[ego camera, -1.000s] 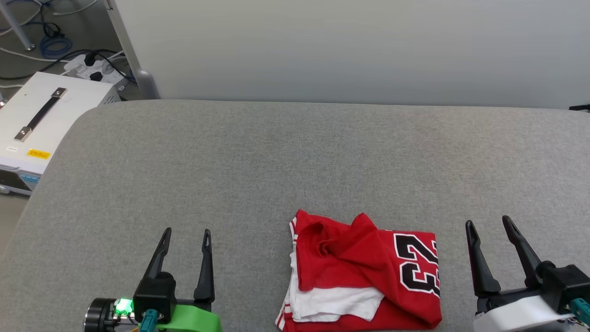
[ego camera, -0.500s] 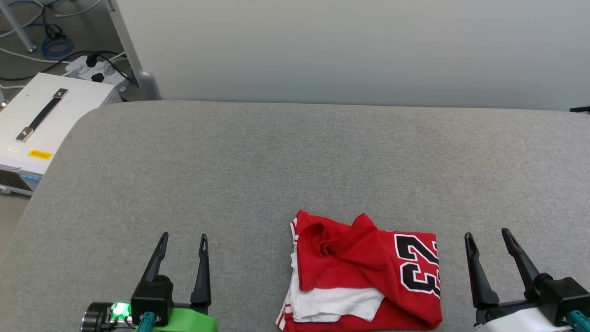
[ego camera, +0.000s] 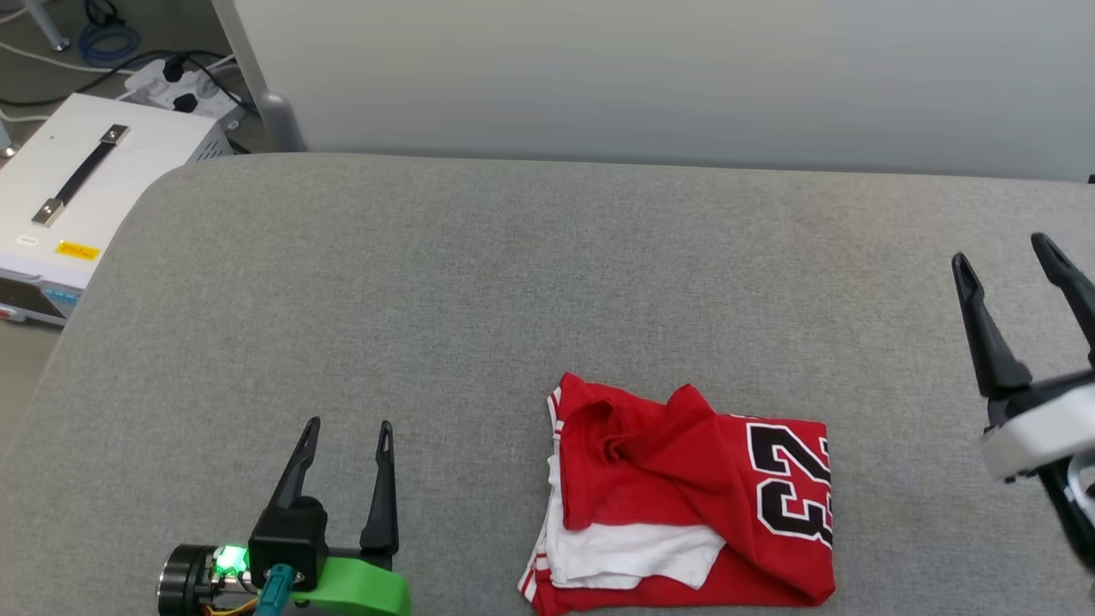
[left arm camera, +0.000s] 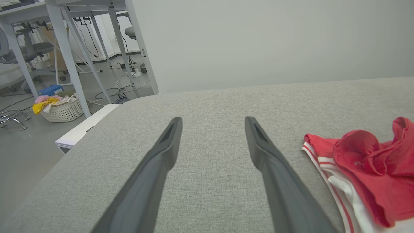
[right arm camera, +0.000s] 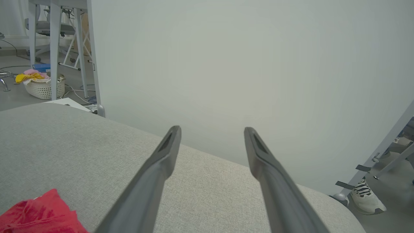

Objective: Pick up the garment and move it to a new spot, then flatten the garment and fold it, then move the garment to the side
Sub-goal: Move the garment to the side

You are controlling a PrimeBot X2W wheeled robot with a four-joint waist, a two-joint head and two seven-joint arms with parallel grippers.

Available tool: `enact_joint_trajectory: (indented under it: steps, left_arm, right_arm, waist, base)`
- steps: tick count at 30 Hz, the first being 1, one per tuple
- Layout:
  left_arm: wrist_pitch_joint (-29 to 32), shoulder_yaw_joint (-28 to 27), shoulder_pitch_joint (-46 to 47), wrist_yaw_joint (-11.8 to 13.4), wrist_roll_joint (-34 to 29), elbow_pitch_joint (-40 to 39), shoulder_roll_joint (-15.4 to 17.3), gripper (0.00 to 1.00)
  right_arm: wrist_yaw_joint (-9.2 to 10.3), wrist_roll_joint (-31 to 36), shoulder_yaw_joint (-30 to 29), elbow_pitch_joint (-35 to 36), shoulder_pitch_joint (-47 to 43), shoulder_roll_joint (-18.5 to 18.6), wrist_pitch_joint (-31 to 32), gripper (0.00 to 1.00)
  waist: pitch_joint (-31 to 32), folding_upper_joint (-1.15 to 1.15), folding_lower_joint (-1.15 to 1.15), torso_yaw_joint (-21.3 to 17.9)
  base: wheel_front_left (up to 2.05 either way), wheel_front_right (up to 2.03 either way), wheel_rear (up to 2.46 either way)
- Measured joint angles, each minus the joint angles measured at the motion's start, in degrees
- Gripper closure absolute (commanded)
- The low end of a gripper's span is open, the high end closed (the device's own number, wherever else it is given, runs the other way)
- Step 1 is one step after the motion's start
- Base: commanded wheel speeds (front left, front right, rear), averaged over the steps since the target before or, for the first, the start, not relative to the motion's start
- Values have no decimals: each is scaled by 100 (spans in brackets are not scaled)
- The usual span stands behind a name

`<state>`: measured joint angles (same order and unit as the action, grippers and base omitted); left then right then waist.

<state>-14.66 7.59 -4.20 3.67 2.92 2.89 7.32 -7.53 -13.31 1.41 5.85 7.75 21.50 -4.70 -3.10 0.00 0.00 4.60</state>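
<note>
The shirt lies loosely folded at the tabletop's front, between the left tool and right tool, both wide open and empty. Best to pinch opposite edges through every layer, lifting evenly.

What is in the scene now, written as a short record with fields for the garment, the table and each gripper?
garment: red, loosely folded, black "23" facing up, some white cloth showing
table: grey, padded, garment lies near its front edge
left gripper: open, holds nothing, left of the garment, apart from it
right gripper: open, holds nothing, right of the garment, apart from it
white box: black handle on top, beside the table's far left corner
</note>
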Motion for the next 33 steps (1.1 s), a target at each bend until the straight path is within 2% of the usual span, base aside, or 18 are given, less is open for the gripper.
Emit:
enact_joint_trajectory:
  steps: [4,7,11,15,22,33]
  left_arm:
    - [0,8,60,-34,0,10,-21,0]
    - [0,15,121,-40,-1,8,-40,0]
    - [0,53,215,-46,-25,9,-66,0]
    - [0,111,355,-89,-43,9,-109,0]
    - [0,179,515,-137,-59,27,-164,0]
    - [0,279,777,-177,-93,60,-215,0]
  right_arm:
    - [0,-871,400,-113,455,643,1282,0]
    - [0,-1693,695,-185,601,976,2429,0]
    - [0,-2602,1040,-207,609,1295,3769,0]
    - [0,-3262,1217,-243,502,1384,4620,0]
    - [0,-3623,1466,-521,271,1263,5065,0]
    - [0,-3886,1917,-1127,277,909,4834,0]
  waist:
    - [-109,0,0,39]
    - [-194,0,0,69]
    - [-324,0,0,113]
    - [-468,0,0,180]
    - [-727,0,0,331]
    - [-1165,0,0,547]
  base:
    - [0,0,0]
    - [0,0,0]
    - [0,0,0]
    - [0,0,0]
    - [0,0,0]
    - [0,0,0]
